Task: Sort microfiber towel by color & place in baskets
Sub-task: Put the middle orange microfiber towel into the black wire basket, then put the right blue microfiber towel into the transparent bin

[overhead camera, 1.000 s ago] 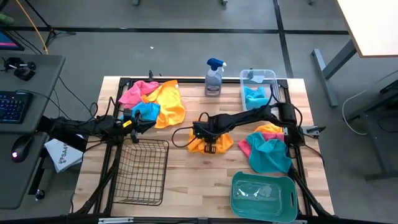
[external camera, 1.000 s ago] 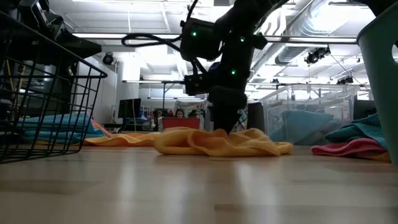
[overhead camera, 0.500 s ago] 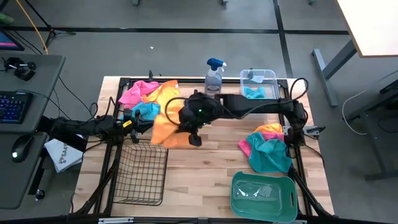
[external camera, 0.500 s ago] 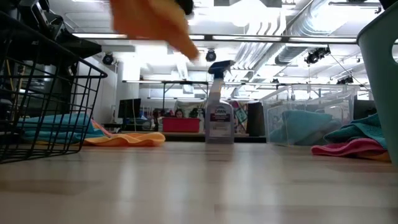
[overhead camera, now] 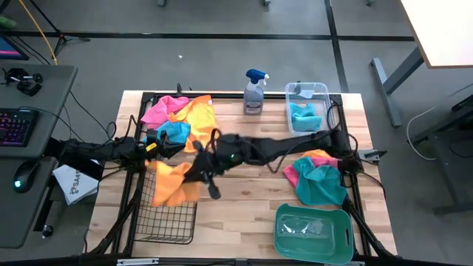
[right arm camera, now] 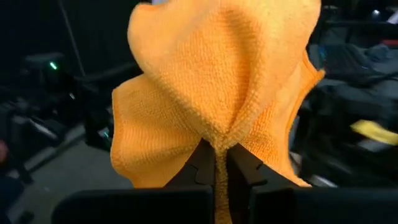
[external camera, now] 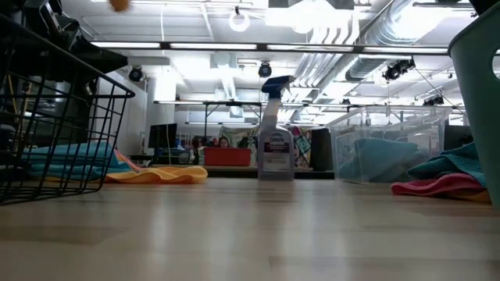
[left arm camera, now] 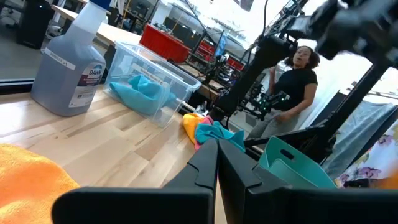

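Note:
My right gripper point(overhead camera: 201, 176) reaches across from the table's right and is shut on an orange-yellow towel point(overhead camera: 170, 185). It holds the towel above the far end of the black wire basket point(overhead camera: 167, 213). In the low view only a scrap of this towel point(external camera: 119, 4) shows at the top edge. My left gripper point(overhead camera: 161, 145) waits shut at the table's left, beside a pile of pink point(overhead camera: 161, 109), orange-yellow point(overhead camera: 201, 120) and turquoise point(overhead camera: 176, 131) towels lying on the tabletop. The clear tub point(overhead camera: 319, 90) holds a turquoise towel point(overhead camera: 303, 115). The teal basket point(overhead camera: 313, 233) stands near right. My right gripper pinches the orange-yellow towel between its two fingers at a gathered fold point(right arm camera: 217, 142), several layers bunched together. The towel is lifted clear of the table. It flares out beyond the fingertips, slack, toward the table's left over the wire basket.
A grey spray bottle point(overhead camera: 254, 93) stands at the far edge beside the clear tub. A second heap of pink, orange-yellow and turquoise towels point(overhead camera: 319, 177) lies at the right. Bare wood point(overhead camera: 244, 203) spans the middle. A person point(left arm camera: 297, 78) stands beyond the table.
My right gripper has lifted the orange-yellow towel off the table's middle and swung it toward the left and near edges. It now hangs over the wire basket. The towel went from lying crumpled on the wood to being lifted clear. The left arm has kept still.

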Tool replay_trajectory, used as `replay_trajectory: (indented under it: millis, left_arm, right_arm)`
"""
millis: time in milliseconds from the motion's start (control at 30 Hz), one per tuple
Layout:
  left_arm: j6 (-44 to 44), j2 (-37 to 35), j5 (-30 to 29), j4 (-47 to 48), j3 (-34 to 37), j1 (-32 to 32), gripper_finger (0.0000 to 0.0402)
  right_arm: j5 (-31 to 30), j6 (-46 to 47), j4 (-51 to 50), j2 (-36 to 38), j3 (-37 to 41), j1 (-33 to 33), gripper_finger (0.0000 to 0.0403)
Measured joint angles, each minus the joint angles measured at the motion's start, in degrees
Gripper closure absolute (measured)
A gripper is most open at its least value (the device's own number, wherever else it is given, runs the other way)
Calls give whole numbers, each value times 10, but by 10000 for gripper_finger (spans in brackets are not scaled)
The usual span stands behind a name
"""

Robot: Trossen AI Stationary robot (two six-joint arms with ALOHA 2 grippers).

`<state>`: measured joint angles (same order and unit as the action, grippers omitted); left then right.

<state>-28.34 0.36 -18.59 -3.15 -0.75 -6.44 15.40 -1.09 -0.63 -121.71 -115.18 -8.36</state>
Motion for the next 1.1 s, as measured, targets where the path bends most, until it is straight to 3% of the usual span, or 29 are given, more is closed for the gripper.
replay_trajectory:
  millis: [267,467,700,900,1100]
  left_arm:
    - [0,0,0,0,0,0,401]
    - [0,0,0,0,0,0,401]
    - [0,0,0,0,0,0,401]
    - [0,0,0,0,0,0,401]
    - [0,0,0,0,0,0,402]
  right_arm:
    - [-38,26,98,-100,0,-22,402]
    - [-101,87,94,-156,1,-27,380]
    - [-113,112,49,-131,-10,-20,251]
    - [-111,57,-95,-128,-90,-18,135]
    - [-110,-20,-299,-120,-200,-6,93]
